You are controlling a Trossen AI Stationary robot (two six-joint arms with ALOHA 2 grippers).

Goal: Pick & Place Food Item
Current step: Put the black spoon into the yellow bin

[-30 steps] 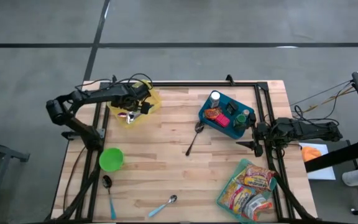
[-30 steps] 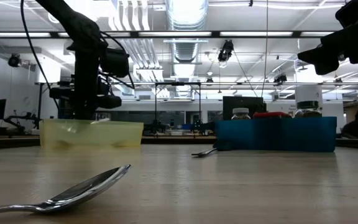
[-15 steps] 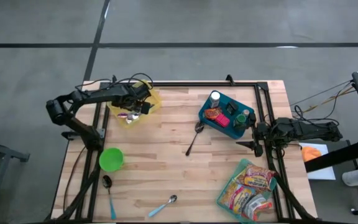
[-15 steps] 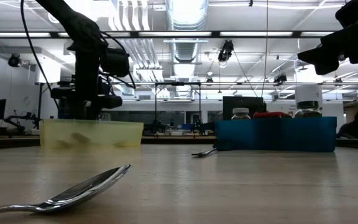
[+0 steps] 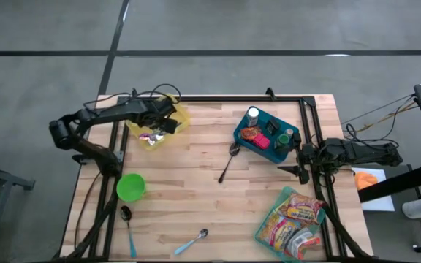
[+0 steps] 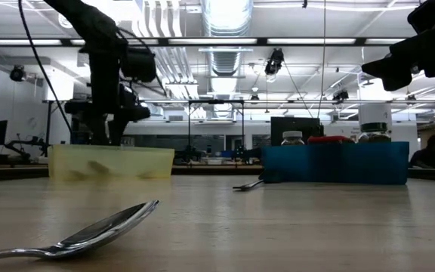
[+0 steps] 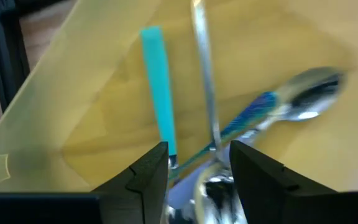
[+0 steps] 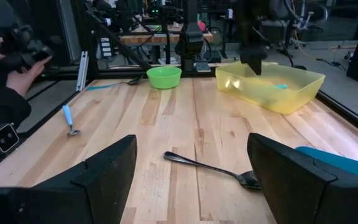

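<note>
Left gripper [image 5: 165, 126] over the yellow bin [image 5: 159, 128], fingers [image 7: 148, 177] parted and grasping nothing.

In the left wrist view the two dark fingers stand apart above the bin's floor, where spoons lie loose: a teal-handled spoon [image 7: 160, 121], a steel one [image 7: 205, 81] and a blue-handled one [image 7: 291, 106], crossing each other, the steel one's end between the fingers. The bin's walls keep the cutlery gathered at the far left corner of the surface [image 5: 196, 197]. The likely food items, bright snack packets [image 5: 294, 219], sit in a clear tray at the near right corner, well apart from both arms; which one the task means is hard to tell. The right gripper [image 5: 307, 155] waits with fingers [image 8: 104, 171] wide and empty beside the blue bin [image 5: 265, 139] of jars.
</note>
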